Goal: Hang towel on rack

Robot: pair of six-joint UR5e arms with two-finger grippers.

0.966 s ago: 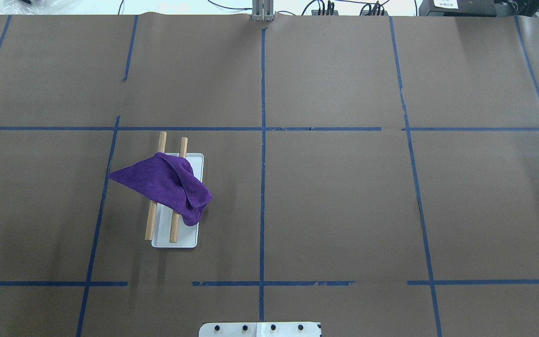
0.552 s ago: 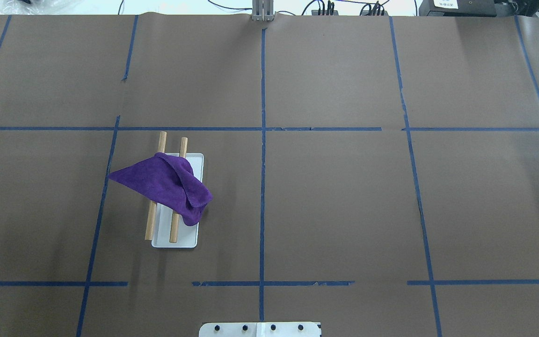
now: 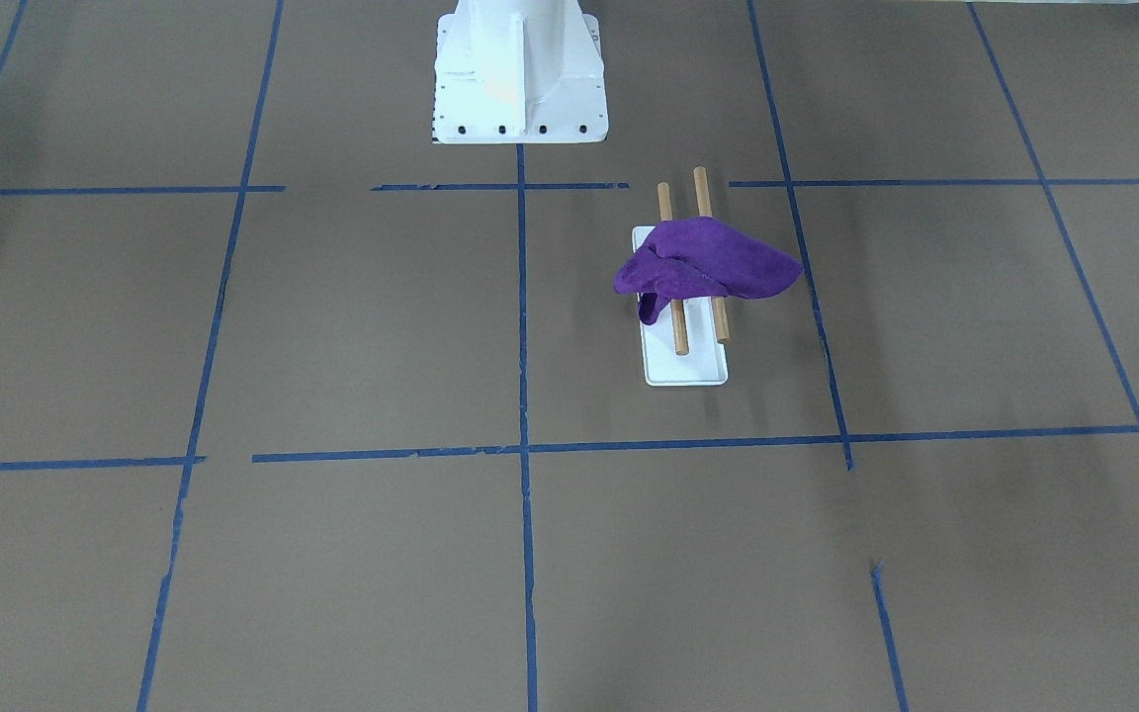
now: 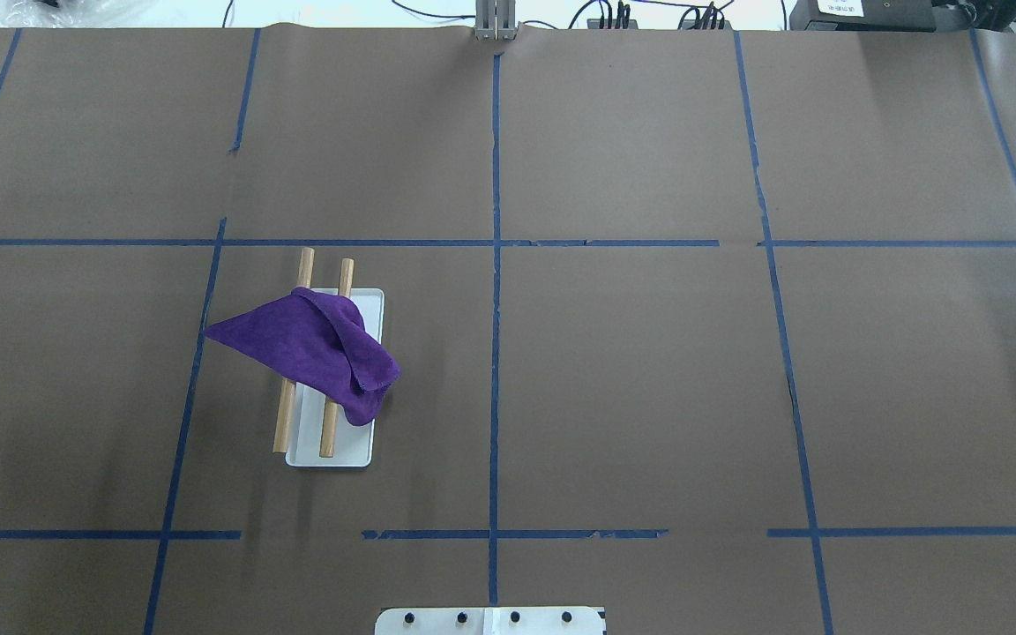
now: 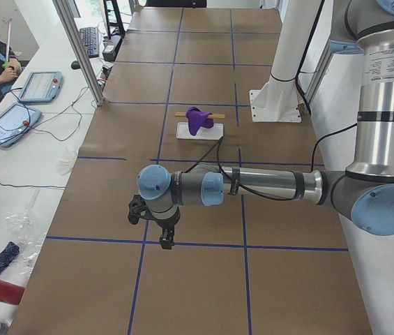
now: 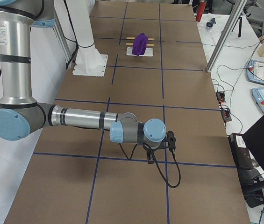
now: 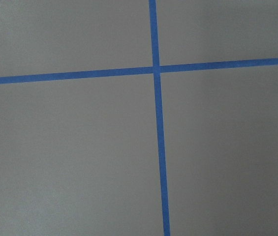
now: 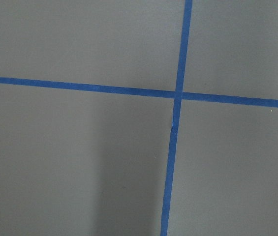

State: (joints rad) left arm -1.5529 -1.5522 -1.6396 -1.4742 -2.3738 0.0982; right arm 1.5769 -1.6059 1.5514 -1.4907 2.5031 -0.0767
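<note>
A purple towel lies draped over both wooden dowels of the rack, whose white base stands on the brown table left of centre. One towel corner hangs off the left side and a fold hangs off the right. Towel and rack also show in the front view. The left gripper shows only in the left side view, far from the rack; I cannot tell its state. The right gripper shows only in the right side view, far from the towel; I cannot tell its state.
The white robot pedestal stands at the table's near edge. Blue tape lines divide the brown table into squares. Both wrist views show only table and tape. Cables and tablets lie past the far edge.
</note>
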